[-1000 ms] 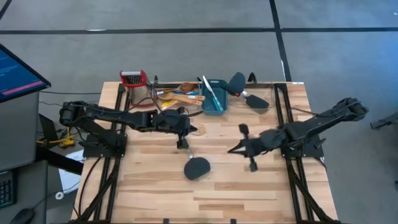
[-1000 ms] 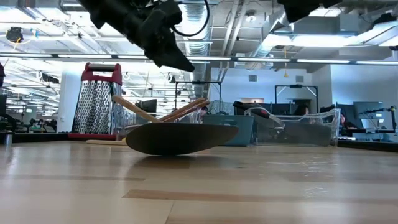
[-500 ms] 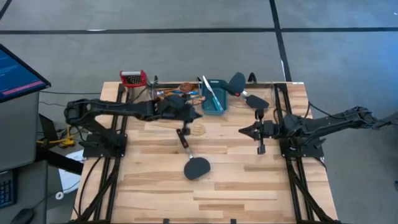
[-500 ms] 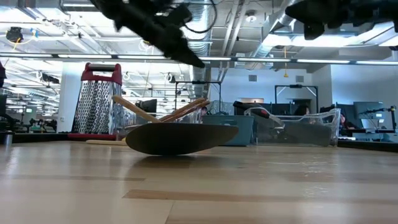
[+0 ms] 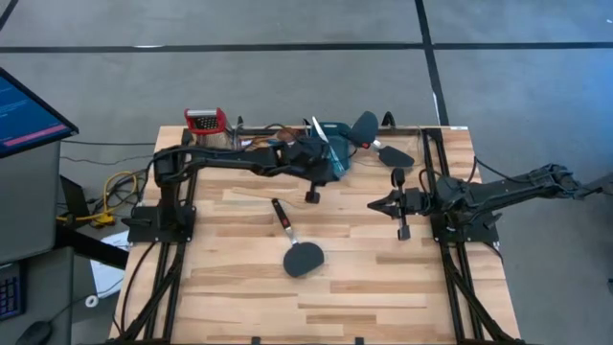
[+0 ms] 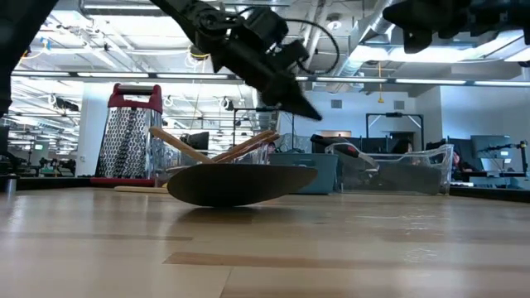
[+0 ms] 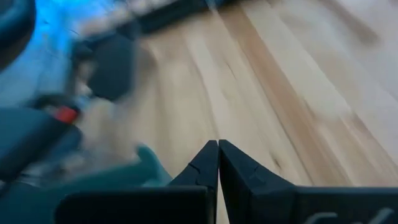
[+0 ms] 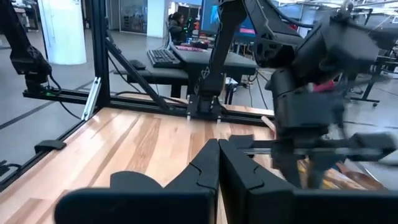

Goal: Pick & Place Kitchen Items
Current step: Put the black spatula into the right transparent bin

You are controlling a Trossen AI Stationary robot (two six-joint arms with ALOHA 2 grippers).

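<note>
Left end effector [image 5: 312, 195] hung over the table's [image 5: 383, 287] back edge by the teal tub [image 5: 330, 153], fingers pressed together, empty. Right end effector [image 5: 374, 203] waited mid-right, also shut, empty. Black spatula [image 5: 295, 246] lay mid-table, unplaced; other utensils [image 5: 278, 144] sat at the back. Most work prob. left.

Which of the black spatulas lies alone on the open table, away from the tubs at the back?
The black spatula near the table's middle, blade toward the front edge. The other black spatulas lie at the back by the teal tub.
</note>
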